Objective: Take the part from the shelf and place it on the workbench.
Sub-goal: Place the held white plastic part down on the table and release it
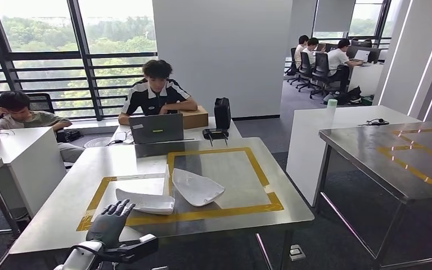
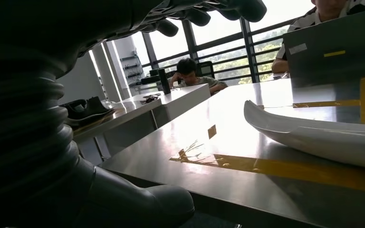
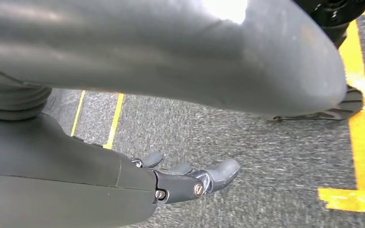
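Here two white parts (image 1: pixel 146 201) lie on the workbench (image 1: pixel 62 225).

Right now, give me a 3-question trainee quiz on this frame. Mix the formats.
1. True or false: the left hand is gripping a white part.
2. Multiple choice: how many white parts lie on the workbench? A) one B) two C) three
3. Fill in: the larger white part lies inside the ____ tape outline.

Key:
1. False. The left hand hovers open at the workbench edge, just short of the nearer white part.
2. B.
3. Yellow.
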